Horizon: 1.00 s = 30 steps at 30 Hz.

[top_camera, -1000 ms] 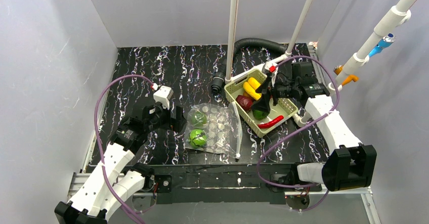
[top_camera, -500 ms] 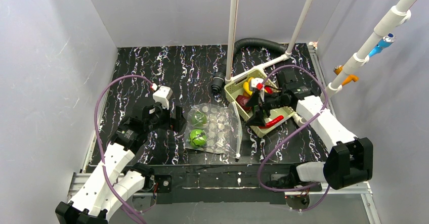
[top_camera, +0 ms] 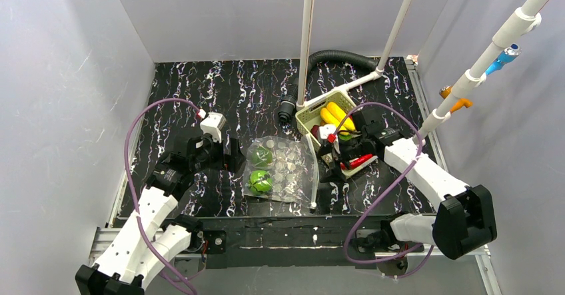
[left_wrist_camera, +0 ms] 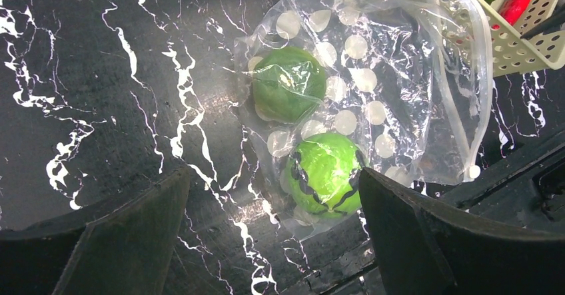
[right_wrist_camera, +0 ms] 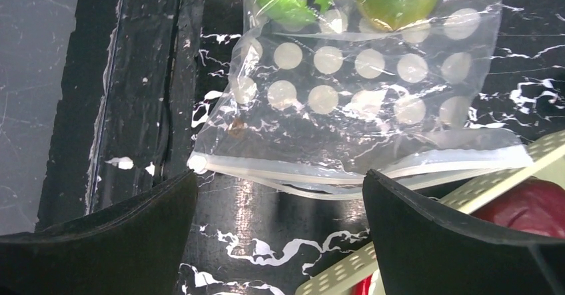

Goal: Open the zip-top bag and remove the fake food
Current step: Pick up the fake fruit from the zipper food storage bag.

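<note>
**Both grippers open, dotted bag lying between them**

The zip-top bag (top_camera: 286,170) is thin, crinkled clear film printed with rows of white dots, closed along one side by a milky ribbed strip. It lies flat on the bench (top_camera: 200,95), with the strip side reaching the rim of a pale green slotted plastic basket (top_camera: 308,109). Two glossy round pieces of fake food sit inside the bag: a dark green ball (left_wrist_camera: 288,93) and a bright green ball (left_wrist_camera: 324,182) banded with a black zigzag. The basket holds two yellow bananas (top_camera: 335,116), a red chili (top_camera: 360,160) and a dark red round fruit (right_wrist_camera: 526,208).

The bench is black with white marble-like veins. Plain grey walls enclose it, and white poles and a black ribbed hose (top_camera: 336,56) stand at the back.

The left gripper (left_wrist_camera: 273,178) is spread wide beside the balls, grasping nothing. The right gripper (right_wrist_camera: 280,175), a second ago over the basket, now hangs released over the bag's strip. The bag and left arm have not moved.
</note>
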### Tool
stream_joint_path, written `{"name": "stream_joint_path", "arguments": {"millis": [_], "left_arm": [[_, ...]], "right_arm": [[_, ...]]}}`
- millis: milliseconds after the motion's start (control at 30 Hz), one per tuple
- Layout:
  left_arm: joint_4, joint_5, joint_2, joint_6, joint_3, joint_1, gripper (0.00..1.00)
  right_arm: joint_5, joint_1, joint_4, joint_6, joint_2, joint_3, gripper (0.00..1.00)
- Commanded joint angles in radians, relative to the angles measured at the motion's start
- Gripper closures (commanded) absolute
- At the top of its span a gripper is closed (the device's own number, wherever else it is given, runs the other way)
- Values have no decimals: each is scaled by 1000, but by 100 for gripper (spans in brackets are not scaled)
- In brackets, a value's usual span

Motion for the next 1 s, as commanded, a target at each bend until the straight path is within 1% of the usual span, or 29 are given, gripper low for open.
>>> {"name": "stream_joint_path", "arguments": {"millis": [0,267,467,700,967], "left_arm": [[19,52,10,-24,-9,25,2],[21,74,26,-39,-12,48,2],[23,88,28,-39,-14,49,2],[31,125,45,-43,-14,49,2],[32,127,47,-42,-15,49,2]], "right_arm": [[9,23,43,-49,-33,-31,2],[20,58,73,-54,-32,-61,2],[28,62,55,-105,-42,-78,2],[55,79,103,-93,-53,-115,2],[83,112,118,-97,-38,-124,4]]}}
